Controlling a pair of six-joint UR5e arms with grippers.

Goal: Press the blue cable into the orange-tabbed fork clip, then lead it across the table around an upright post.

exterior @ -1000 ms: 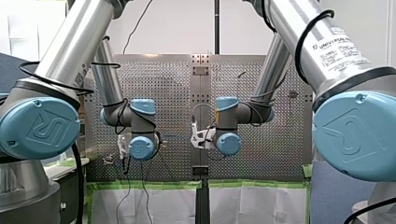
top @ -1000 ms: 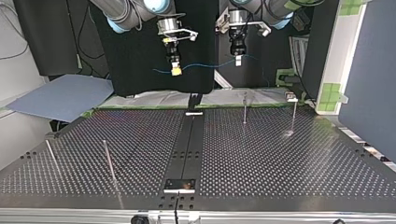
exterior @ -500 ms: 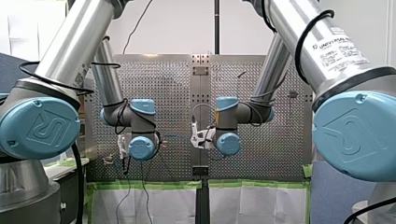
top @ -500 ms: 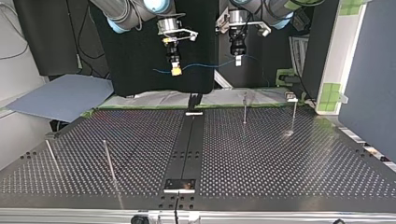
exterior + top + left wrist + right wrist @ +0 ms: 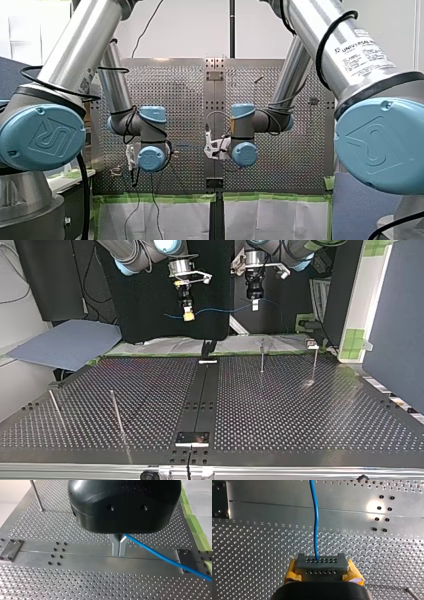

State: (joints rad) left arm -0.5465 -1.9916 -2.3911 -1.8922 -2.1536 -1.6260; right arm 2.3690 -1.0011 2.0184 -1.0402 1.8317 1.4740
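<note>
Holding the thin blue cable (image 5: 316, 530) above the perforated metal worktop (image 5: 300, 415), your left end effector (image 5: 119, 552) pinches it; your right end effector (image 5: 321, 563), yellow-padded, pinches it too.

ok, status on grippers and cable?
Left gripper shut on cable. Right gripper shut on it too. Cable hangs between them, above the table. Posts untouched.
</note>
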